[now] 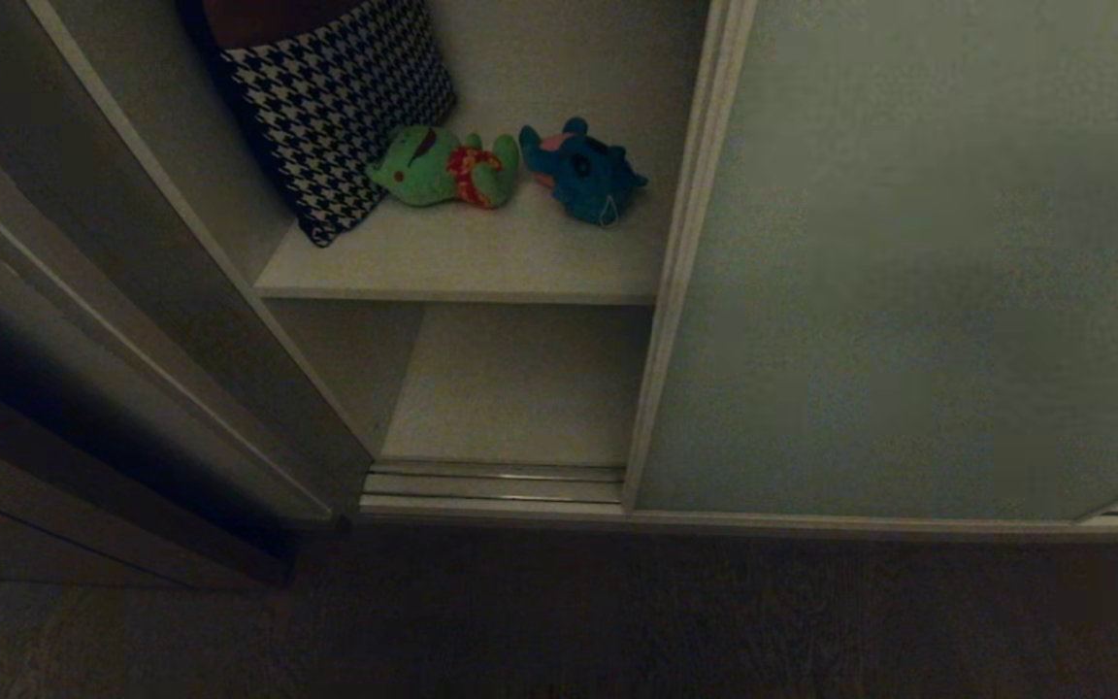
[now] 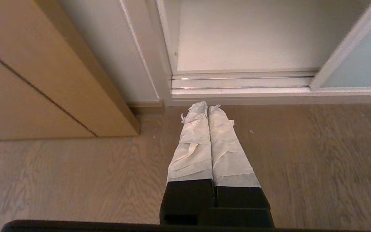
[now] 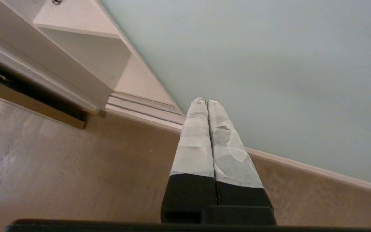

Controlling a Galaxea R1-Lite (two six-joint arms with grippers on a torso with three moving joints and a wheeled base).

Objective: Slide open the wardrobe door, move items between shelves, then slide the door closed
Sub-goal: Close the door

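Pointing at the sliding wardrobe door (image 3: 269,64), the right tool (image 3: 204,100) is clenched, empty; left tool (image 2: 207,105) likewise.

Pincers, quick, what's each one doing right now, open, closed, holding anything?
Left pincer: closed, holding nothing, above the floor by the wardrobe track.
Right pincer: closed, holding nothing, near the sliding wardrobe door.

A brown wood-grain plank floor (image 2: 76,180) runs up to the silver metal sliding track (image 2: 243,79) at the wardrobe's foot; left of that track stands tan wooden panelling (image 2: 27,83); the head view is dim.
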